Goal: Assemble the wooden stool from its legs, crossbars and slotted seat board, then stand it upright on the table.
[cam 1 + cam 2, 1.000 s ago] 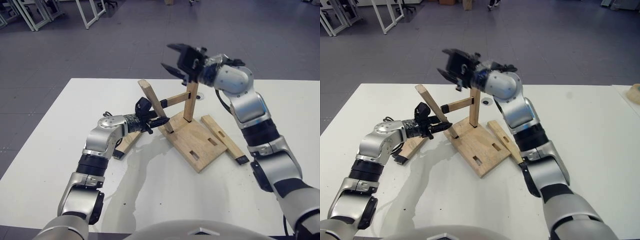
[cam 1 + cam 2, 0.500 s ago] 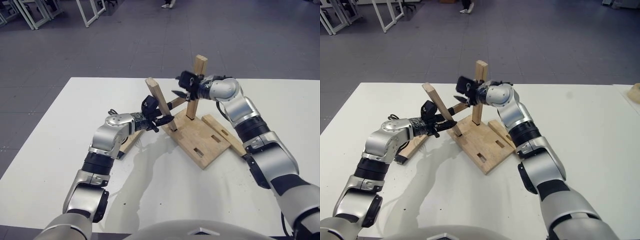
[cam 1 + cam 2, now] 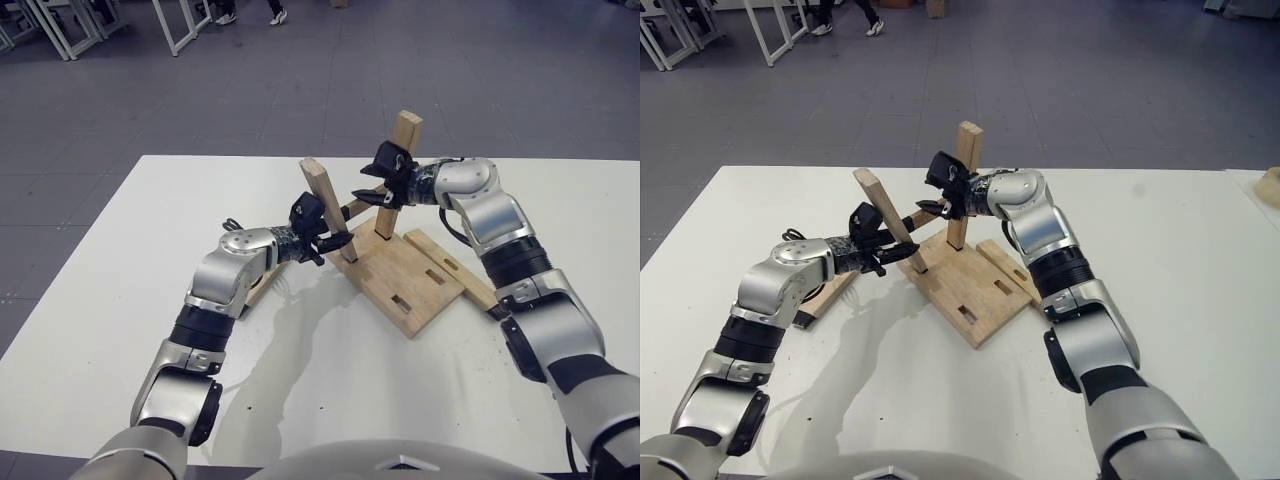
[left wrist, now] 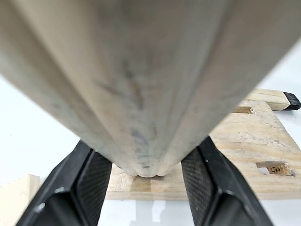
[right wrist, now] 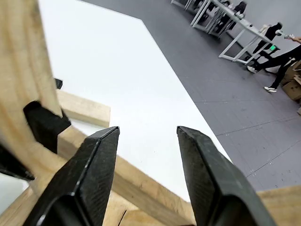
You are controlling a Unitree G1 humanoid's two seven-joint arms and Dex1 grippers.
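The slotted seat board (image 3: 408, 278) lies flat on the white table. Two legs stand in it: a tilted leg (image 3: 325, 200) on the left and an upright leg (image 3: 397, 165), joined by a crossbar (image 3: 352, 208). My left gripper (image 3: 337, 241) is shut on the tilted leg low down; the left wrist view has the leg (image 4: 141, 84) clamped between the black pads (image 4: 89, 176). My right gripper (image 3: 369, 197) is open at the crossbar, close beside the upright leg. In the right wrist view its fingers (image 5: 91, 176) are over the crossbar (image 5: 141, 181).
A loose leg (image 3: 452, 268) with a black end cap lies on the table along the board's right side. Another loose wooden piece (image 3: 826, 291) lies under my left forearm. Desks stand on the grey floor beyond the table's far edge.
My right gripper has come down from above the upright leg to the crossbar, staying open. My left gripper kept its hold and moved slightly right with the tilted leg.
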